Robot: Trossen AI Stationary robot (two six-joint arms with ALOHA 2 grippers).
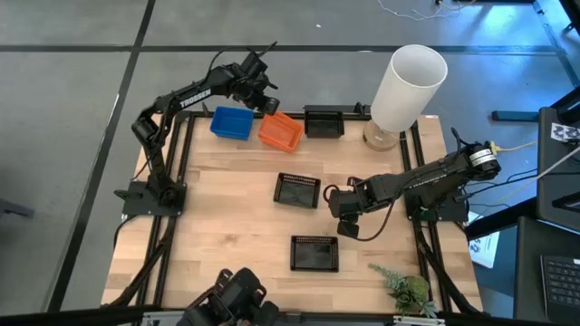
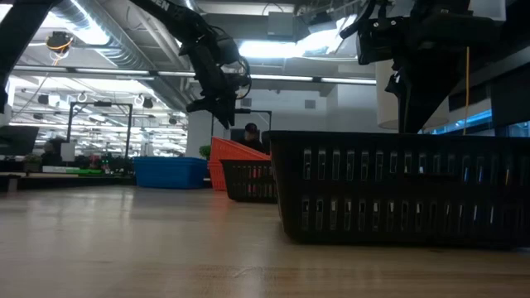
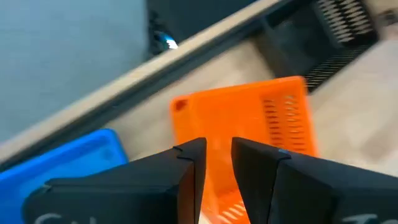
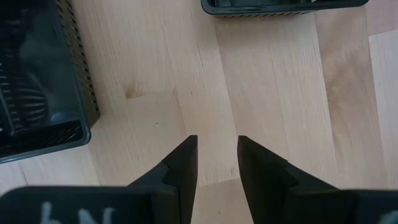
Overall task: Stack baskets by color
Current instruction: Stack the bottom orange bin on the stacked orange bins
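Now, left pincer (image 3: 214, 162): we see it nearly shut, empty, just above the orange basket (image 3: 249, 134).
Right pincer (image 4: 216, 158): spread over bare surface (image 4: 273, 93).

White lettering "TROSSEN" runs along the left arm (image 1: 186, 98), on the link reaching toward the blue basket (image 1: 232, 123). No other text is legible.

High view looks straight down on the table (image 1: 236, 217); low view sits at tabletop level; both show the orange basket (image 1: 280, 132).
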